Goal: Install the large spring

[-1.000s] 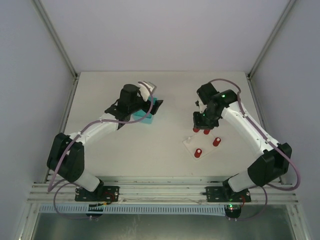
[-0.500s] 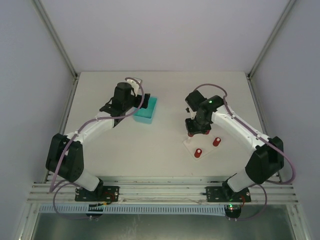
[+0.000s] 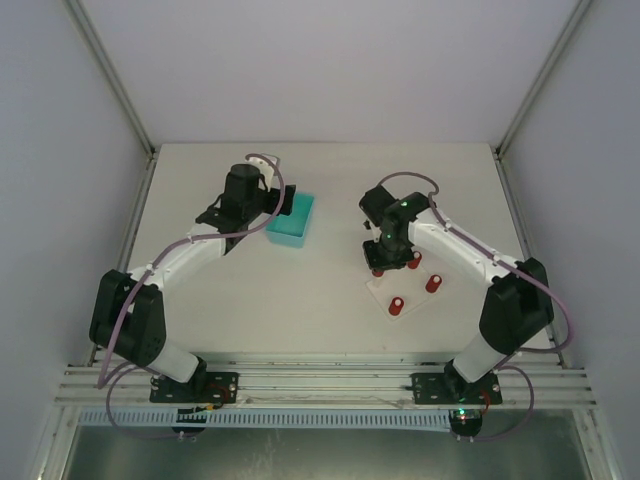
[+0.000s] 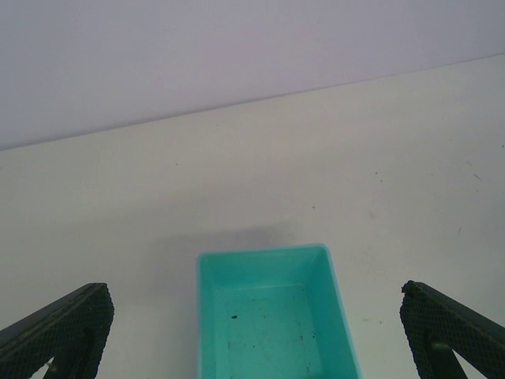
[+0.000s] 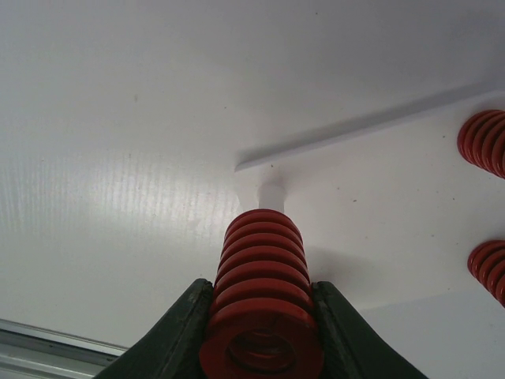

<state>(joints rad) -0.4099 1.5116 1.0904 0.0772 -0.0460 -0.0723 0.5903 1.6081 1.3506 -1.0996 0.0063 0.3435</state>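
Since a second ago, our left arm [image 3: 200, 250] has drawn back from the teal bin [image 4: 264, 253], jaws spread wide and empty. Our right arm [image 3: 455, 242] has swung left over the desk [image 3: 300, 300]. Its jaws clench the large spring [image 5: 260, 268], now aimed at the white peg [image 5: 271, 193] but not yet seated.

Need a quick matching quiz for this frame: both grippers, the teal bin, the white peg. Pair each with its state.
Things:
1. left gripper
2. right gripper
3. teal bin
4. white peg

States:
A. bare, just ahead of the held spring
B. open, nothing between its fingers
C. shut on the large spring
D. no parts seen inside

Pairs: 1-B, 2-C, 3-D, 4-A
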